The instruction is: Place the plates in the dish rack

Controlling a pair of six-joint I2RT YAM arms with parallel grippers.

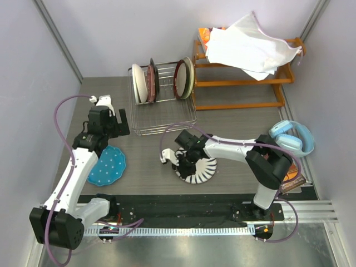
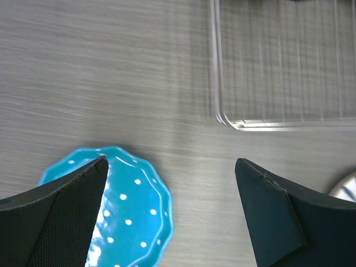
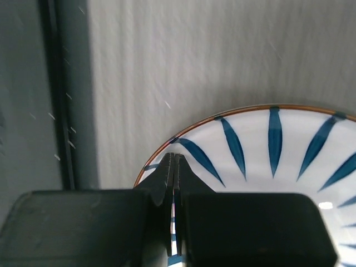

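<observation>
The blue plate with white dots [image 1: 107, 166] lies flat on the table at the left and also shows in the left wrist view [image 2: 133, 206]. My left gripper [image 1: 123, 123] [image 2: 171, 161] is open and empty, hovering between that plate and the silver wire dish rack [image 1: 167, 119] [image 2: 278, 72]. The white plate with dark radial stripes [image 1: 201, 171] [image 3: 267, 161] lies flat at the table's middle. My right gripper [image 1: 186, 160] [image 3: 174, 158] is shut, its tips over that plate's left rim. Plates stand upright in the rack: a cream one [image 1: 139, 83] at the left and a dark-red-rimmed one [image 1: 181, 78] at the right.
An orange wooden shelf rack [image 1: 239, 83] with a white cloth [image 1: 250, 44] stands at the back right. Blue headphones [image 1: 292, 136] lie at the right edge beside a small book [image 1: 293, 181]. A black strip [image 1: 183, 207] runs along the table's near edge.
</observation>
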